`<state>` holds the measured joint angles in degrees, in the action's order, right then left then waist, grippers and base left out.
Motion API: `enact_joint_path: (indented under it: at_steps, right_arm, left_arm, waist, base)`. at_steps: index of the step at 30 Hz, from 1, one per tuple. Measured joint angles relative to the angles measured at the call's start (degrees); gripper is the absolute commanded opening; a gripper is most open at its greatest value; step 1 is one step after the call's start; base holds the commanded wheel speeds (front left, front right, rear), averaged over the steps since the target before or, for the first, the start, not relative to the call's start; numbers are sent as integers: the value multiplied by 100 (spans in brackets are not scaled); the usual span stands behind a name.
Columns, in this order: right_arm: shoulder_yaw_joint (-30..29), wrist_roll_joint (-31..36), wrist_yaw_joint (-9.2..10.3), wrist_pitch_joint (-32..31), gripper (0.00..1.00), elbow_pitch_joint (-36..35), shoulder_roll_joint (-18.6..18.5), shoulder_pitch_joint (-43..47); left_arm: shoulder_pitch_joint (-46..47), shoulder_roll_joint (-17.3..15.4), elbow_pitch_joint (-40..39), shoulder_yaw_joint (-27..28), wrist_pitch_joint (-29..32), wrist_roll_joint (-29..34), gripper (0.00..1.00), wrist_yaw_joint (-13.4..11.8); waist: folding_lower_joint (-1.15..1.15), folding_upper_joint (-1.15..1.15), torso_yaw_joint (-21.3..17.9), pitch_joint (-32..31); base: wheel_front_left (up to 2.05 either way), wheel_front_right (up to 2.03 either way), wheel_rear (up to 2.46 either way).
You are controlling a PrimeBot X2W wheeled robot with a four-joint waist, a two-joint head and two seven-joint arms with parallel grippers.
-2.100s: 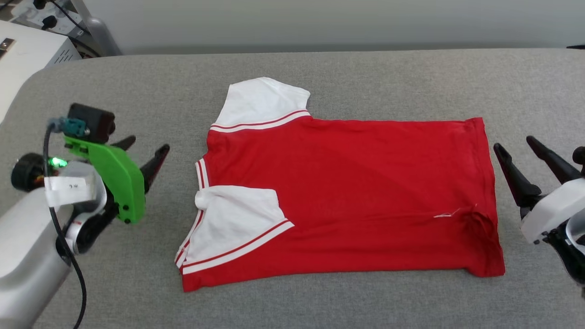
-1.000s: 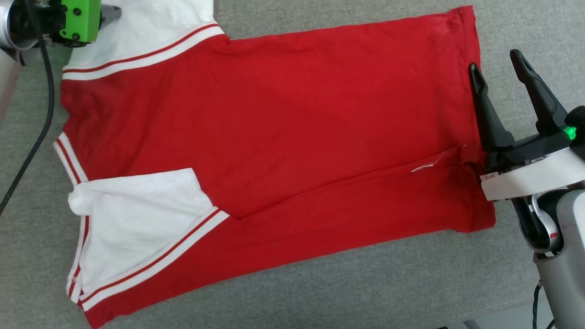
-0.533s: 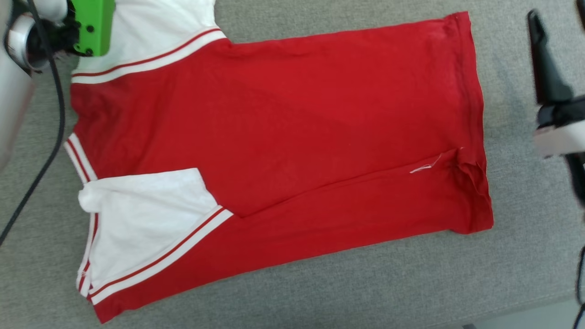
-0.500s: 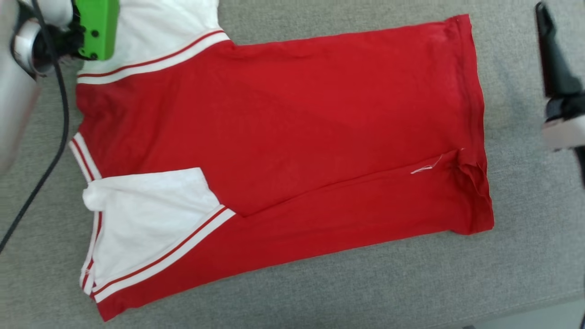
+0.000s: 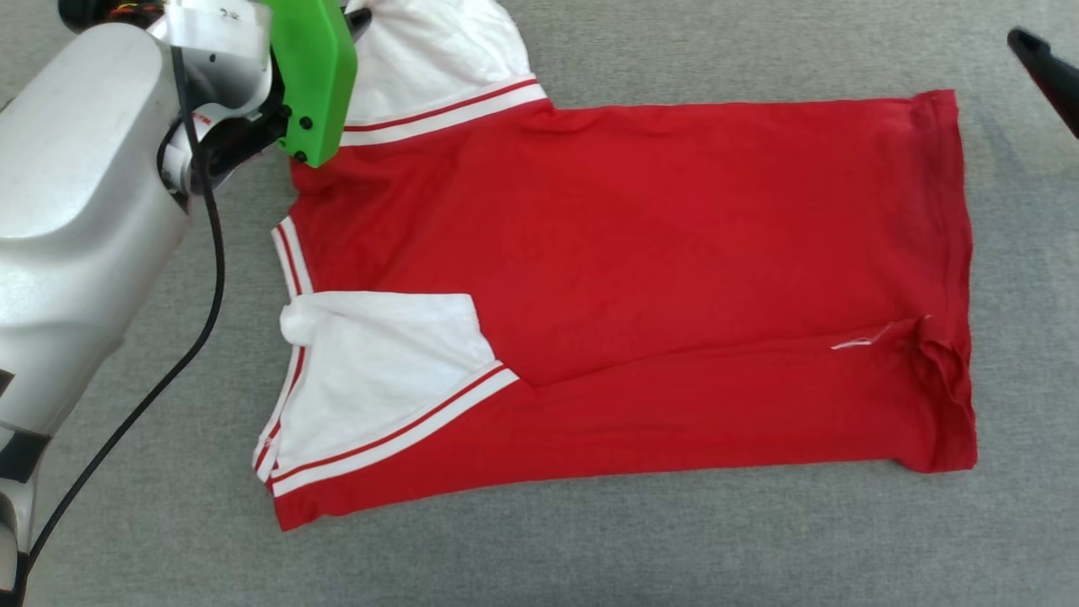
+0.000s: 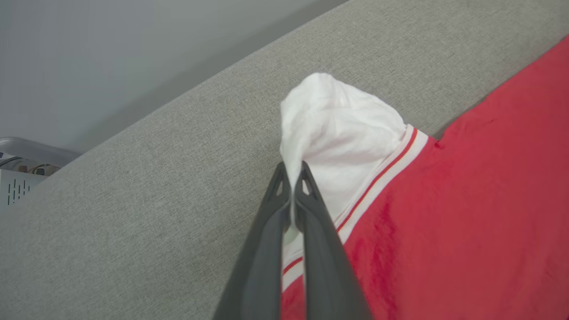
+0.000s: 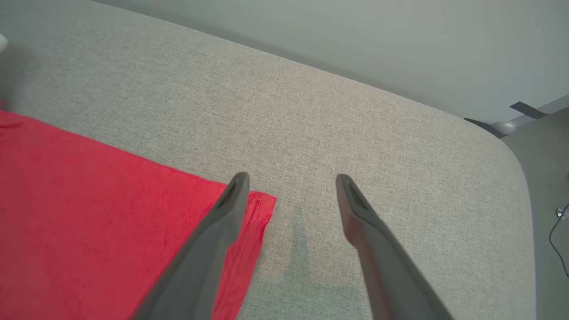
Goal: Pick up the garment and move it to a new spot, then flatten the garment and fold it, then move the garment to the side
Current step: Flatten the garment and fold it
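The garment [image 5: 674,253], a red T-shirt with white sleeves and striped trim, lies spread on the grey cushion with its plain side up. Its near white sleeve [image 5: 379,379] is folded over the body. My left gripper [image 6: 293,178] is shut on the far white sleeve [image 6: 338,129], whose edge is pinched and lifted between the fingers. In the head view the left arm's green mount [image 5: 312,76] covers that grip. My right gripper [image 7: 289,182] is open above the cushion at the far hem corner [image 7: 260,202], one finger [image 7: 222,222] over the red cloth. One right finger [image 5: 1045,67] shows at the head view's right edge.
The grey cushion [image 5: 590,539] runs under everything, with bare fabric in front of the shirt and beyond the hem. Its rounded far edge [image 7: 511,151] meets a pale wall. A white device [image 6: 13,178] sits past the cushion's far left end. A black cable [image 5: 169,371] hangs from my left arm.
The head camera has shifted, so the shirt sits further right in view. My left arm now reaches further in over the far sleeve. My right gripper has moved up toward the far hem corner.
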<state>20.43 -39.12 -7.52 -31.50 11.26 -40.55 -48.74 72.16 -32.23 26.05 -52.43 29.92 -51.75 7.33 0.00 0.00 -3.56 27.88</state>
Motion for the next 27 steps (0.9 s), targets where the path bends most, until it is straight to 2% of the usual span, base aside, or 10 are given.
enact_joint_path:
  at_steps: [2, 7, 14, 19, 20, 21, 23, 24, 27]
  right_arm:
    - [153, -203, 0, -532, 100, 268, -45, -185]
    - [334, -454, 0, -1236, 100, 873, 93, -468]
    - [443, -442, 1, -1096, 100, 1715, 538, -533]
    - [683, -468, 7, -895, 100, 1940, 491, -521]
    - [717, -487, 7, -766, 45, 1965, 490, -521]
    - [767, -492, 7, -650, 0, 1979, 486, -521]
    - [877, -511, 7, -324, 0, 1997, 471, -522]
    - [1071, -557, 0, 194, 0, 1992, 493, -493]
    - [1203, -637, 0, 645, 0, 1946, 450, -308]
  left_arm:
    - [2, 26, -102, -29, -63, 38, 0, 0]
    - [11, 53, -270, -43, -124, 76, 0, -1]
    - [46, 134, -379, -52, -242, 123, 0, -8]
    - [48, 140, -337, -87, -292, 197, 0, -8]
    - [47, 141, -307, -98, -305, 197, 0, -8]
    - [46, 138, -277, -102, -336, 197, 0, -8]
    - [41, 124, -216, -109, -417, 197, 0, -8]
    - [-15, 89, -137, -129, -579, 197, 0, -8]
    - [-209, 12, -110, -170, -758, 205, 0, -8]
  waist:
    - [0, 0, 110, 0]
    - [0, 0, 258, 95]
    - [0, 0, 402, 329]
    - [0, 0, 451, 423]
    - [0, 0, 448, 417]
    - [0, 0, 444, 403]
    - [0, 0, 431, 343]
    - [0, 0, 403, 190]
    - [0, 0, 374, -33]
  base:
    - [0, 0, 0]
    - [0, 0, 0]
    - [0, 0, 0]
    - [0, 0, 0]
    - [0, 0, 0]
    - [0, 0, 0]
    - [0, 0, 0]
    - [0, 0, 0]
    - [0, 0, 0]
